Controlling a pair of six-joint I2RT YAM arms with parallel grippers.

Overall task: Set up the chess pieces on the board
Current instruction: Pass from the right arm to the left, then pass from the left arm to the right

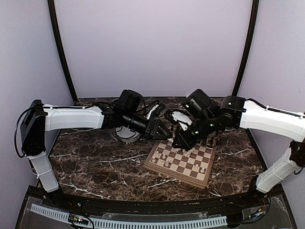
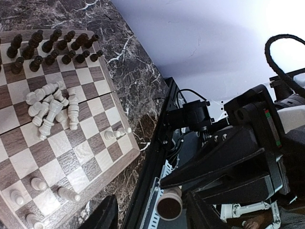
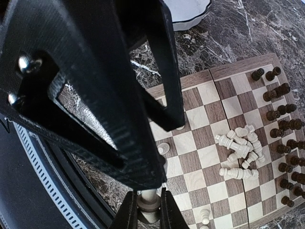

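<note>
The board (image 1: 183,162) lies right of centre, seen also in the left wrist view (image 2: 90,157) and the right wrist view (image 3: 205,119). Dark pieces (image 2: 47,47) stand in two rows at one end (image 3: 281,124). A heap of cream pieces (image 2: 50,107) lies toppled mid-board (image 3: 240,152). A few cream pieces (image 2: 38,183) stand near the other end (image 3: 163,149). My right gripper (image 3: 148,202) is shut on a cream piece (image 3: 148,206) above the board's corner (image 1: 180,140). My left gripper (image 2: 151,210) is open, its jaws wide apart on either side of that piece's dark base (image 2: 169,206), (image 1: 164,126).
A white scalloped bowl (image 1: 127,134) stands left of the board, behind the left arm; its rim shows in the right wrist view (image 3: 190,12). The two arms cross closely above the board's far-left corner. Dark marble tabletop (image 1: 95,162) surrounds the board.
</note>
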